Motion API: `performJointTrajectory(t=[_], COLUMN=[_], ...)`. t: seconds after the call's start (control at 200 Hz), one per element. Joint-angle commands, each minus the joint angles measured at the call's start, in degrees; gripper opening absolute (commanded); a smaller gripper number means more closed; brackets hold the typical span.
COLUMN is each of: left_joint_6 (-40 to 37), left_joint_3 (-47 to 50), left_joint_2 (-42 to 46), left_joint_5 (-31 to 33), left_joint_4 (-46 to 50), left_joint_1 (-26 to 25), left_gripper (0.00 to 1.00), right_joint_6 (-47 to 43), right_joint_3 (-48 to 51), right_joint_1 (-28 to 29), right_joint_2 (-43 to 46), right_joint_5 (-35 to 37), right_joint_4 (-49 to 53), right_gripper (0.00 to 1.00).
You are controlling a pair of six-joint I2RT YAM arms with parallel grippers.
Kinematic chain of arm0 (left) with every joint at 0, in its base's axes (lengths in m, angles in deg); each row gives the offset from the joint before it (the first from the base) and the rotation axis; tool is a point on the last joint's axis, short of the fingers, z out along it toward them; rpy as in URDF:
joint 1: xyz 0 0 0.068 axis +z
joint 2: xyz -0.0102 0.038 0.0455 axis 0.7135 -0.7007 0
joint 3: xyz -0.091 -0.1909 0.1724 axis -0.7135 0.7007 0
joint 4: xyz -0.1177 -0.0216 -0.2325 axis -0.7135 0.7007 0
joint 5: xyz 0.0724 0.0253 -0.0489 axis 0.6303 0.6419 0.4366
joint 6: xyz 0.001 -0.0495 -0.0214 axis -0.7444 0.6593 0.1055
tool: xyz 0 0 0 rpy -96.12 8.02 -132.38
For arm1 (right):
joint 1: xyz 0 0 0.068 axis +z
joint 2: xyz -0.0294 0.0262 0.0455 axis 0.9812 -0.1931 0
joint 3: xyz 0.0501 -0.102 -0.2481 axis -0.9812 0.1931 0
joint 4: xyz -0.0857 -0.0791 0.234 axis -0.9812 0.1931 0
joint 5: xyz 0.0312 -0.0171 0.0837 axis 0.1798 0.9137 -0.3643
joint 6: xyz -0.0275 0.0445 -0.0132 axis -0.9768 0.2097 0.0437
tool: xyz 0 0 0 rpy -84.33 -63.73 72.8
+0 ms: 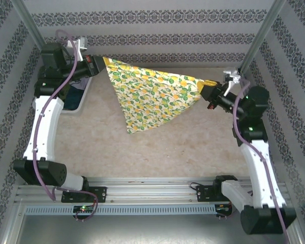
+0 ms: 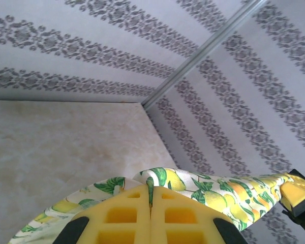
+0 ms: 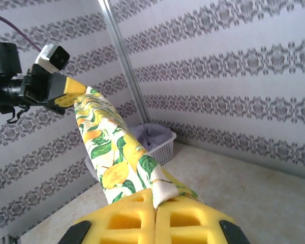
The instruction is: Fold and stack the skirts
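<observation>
Yellow foam pads of the left gripper are pressed together on one corner of the lemon-print skirt. The right gripper is likewise clamped tight on the opposite corner. The skirt is stretched in the air between them, its upper edge taut and the rest hanging to a point above the table, just right of the white lattice basket. The left gripper is over the basket's right rim and the right gripper is well away to the basket's right. A grey-lavender skirt lies bunched inside the basket.
</observation>
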Motion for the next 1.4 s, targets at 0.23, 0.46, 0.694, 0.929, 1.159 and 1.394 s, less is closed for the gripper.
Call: performJointTrajectory(t=[0.23, 0.46, 0.694, 0.929, 1.159, 1.394], left_joint_6=[5.5, 5.9, 5.7, 3.0, 2.5, -0.5], left_joint_3=[-5.8, -8.9, -23.2, -26.3, -24.5, -18.8], left_joint_2=[0.2, -19.2, -38.0, -40.5, -40.0, -26.9], left_joint_5=[1.0, 0.8, -1.6, -0.5, -1.0, -0.5], left_joint_4=[-0.7, -2.9, 0.5, 4.3, 5.9, 8.5], left_joint_1=[2.2, 2.0, 1.8, 1.6, 1.5, 1.5], left_gripper=[0.00, 0.00, 0.00, 0.00, 0.00, 0.00], right_joint_6=[-0.7, -3.2, -1.8, -7.2, -6.2, -7.8], right_joint_3=[-4.8, -4.7, -12.3, -12.9, -10.8, -6.2], right_joint_1=[0.4, 1.8, 3.7, 5.3, 5.4, 5.4], right_joint_2=[2.3, -15.8, -32.0, -31.6, -31.6, -17.3], right_joint_5=[5.8, 12.1, 8.6, 11.1, 10.0, 9.4], right_joint_4=[3.4, 3.0, -1.6, 4.5, 5.6, 11.7], right_gripper=[0.00, 0.00, 0.00, 0.01, 0.01, 0.02])
